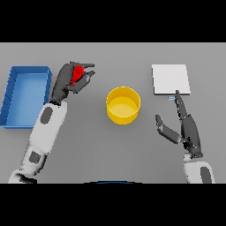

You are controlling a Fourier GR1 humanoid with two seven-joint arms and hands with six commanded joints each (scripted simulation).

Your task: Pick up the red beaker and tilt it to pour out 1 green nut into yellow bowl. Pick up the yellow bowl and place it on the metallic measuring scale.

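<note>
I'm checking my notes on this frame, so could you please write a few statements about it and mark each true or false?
1. The left hand has its fingers curled round the red beaker. True.
2. The yellow bowl sits on the metallic measuring scale. False: it stands on the grey table, left of the scale.
3. The right hand grips the bowl. False: it is open, holding nothing.
4. A blue tray lies at the far left. True.

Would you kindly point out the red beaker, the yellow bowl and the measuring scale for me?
red beaker (pixel 78 73), head view, its side showing between the fingers.
yellow bowl (pixel 113 98), head view, left rim.
measuring scale (pixel 171 78), head view, centre of its plate.
</note>
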